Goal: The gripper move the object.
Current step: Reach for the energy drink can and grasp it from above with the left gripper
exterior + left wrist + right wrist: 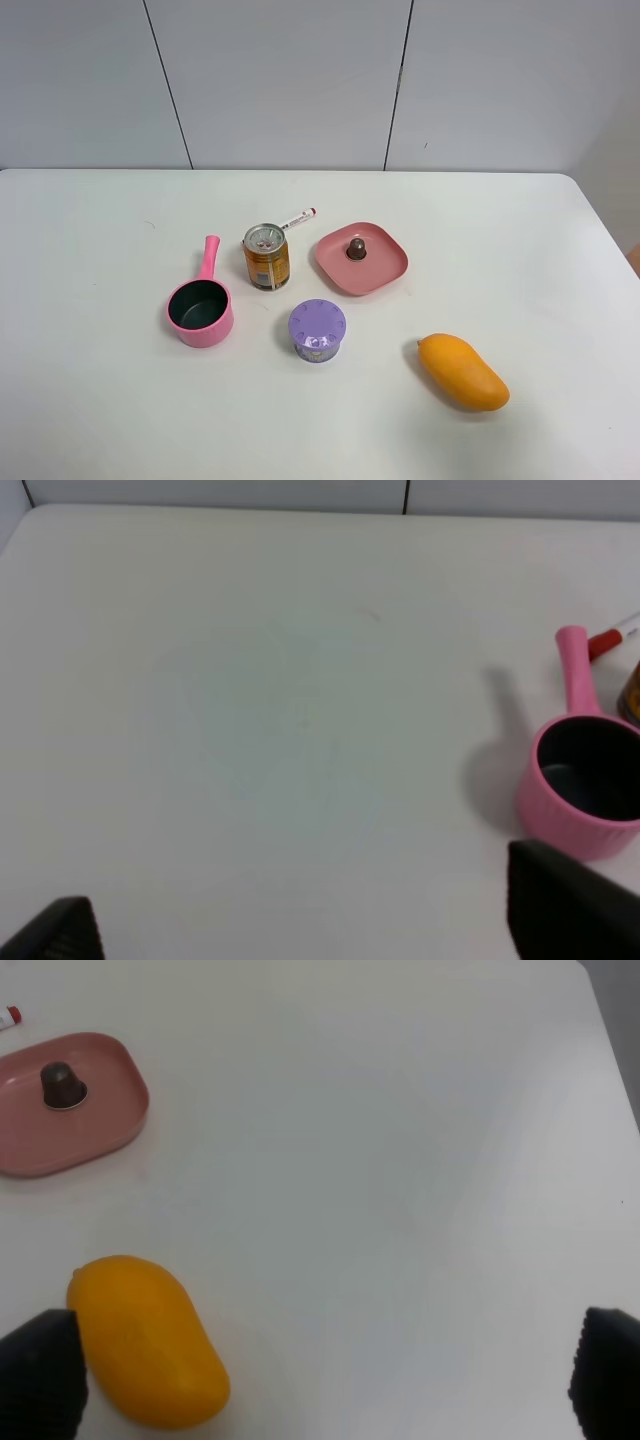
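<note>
The orange-gold can (266,257) stands upright mid-table, between a pink saucepan (200,310) and a pink plate (385,268). Only a sliver of the can (632,692) shows at the edge of the left wrist view. Neither arm shows in the exterior high view. My left gripper (310,930) is open and empty over bare table, well to the left of the saucepan (585,780). My right gripper (325,1380) is open and empty, well above the table.
A purple lidded tub (318,330) stands in front of the can. A red-capped marker (298,218) lies behind it. The plate (95,1135) holds a small brown capsule (62,1085). The orange mango (462,371) lies front right.
</note>
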### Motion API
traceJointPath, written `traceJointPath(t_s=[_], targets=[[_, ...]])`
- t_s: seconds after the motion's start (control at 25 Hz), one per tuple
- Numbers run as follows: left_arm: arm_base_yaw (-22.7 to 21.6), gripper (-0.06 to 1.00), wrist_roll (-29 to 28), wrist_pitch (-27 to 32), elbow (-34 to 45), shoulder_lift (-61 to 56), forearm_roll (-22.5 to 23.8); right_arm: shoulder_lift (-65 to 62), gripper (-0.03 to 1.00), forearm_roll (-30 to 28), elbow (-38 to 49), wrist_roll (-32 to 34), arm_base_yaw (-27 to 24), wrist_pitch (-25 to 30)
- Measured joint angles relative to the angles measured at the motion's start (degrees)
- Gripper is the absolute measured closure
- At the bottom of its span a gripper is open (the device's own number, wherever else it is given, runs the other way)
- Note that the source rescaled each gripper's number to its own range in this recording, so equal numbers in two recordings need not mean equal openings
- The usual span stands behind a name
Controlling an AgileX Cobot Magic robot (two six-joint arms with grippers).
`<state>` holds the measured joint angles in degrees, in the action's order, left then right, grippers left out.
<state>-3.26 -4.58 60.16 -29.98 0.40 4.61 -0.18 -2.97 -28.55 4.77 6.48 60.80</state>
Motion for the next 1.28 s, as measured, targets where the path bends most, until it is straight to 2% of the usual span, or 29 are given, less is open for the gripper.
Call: traceJointPath(t_s=[0.16,0.36,0.68,0.8,1.0,1.08,1.28], targets=[[0.0,0.04,0.66,-1.08,-6.23,8.78,0.0,0.0,-0.03,0.0,0.0,0.0,0.0,0.0],[0.0,0.04,7.23,-1.81,-16.51,27.29,-1.96,0.0,-0.03,0.0,0.0,0.0,0.0,0.0],[0.0,0.04,26.62,-2.02,-29.75,54.48,-17.75,0.0,-0.03,0.0,0.0,0.0,0.0,0.0],[1.34,0.04,30.57,-1.43,-33.87,63.29,-20.05,0.0,-0.03,0.0,0.0,0.0,0.0,0.0],[8.87,0.04,32.73,-0.08,-39.99,75.58,-19.69,0.0,-0.03,0.0,0.0,0.0,0.0,0.0],[13.32,0.04,32.8,-0.24,-42.62,80.01,-17.3,0.0,-0.03,0.0,0.0,0.0,0.0,0.0],[23.96,0.04,32.99,-3.71,-46.65,88.8,-7.56,0.0,-0.03,0.0,0.0,0.0,0.0,0.0]])
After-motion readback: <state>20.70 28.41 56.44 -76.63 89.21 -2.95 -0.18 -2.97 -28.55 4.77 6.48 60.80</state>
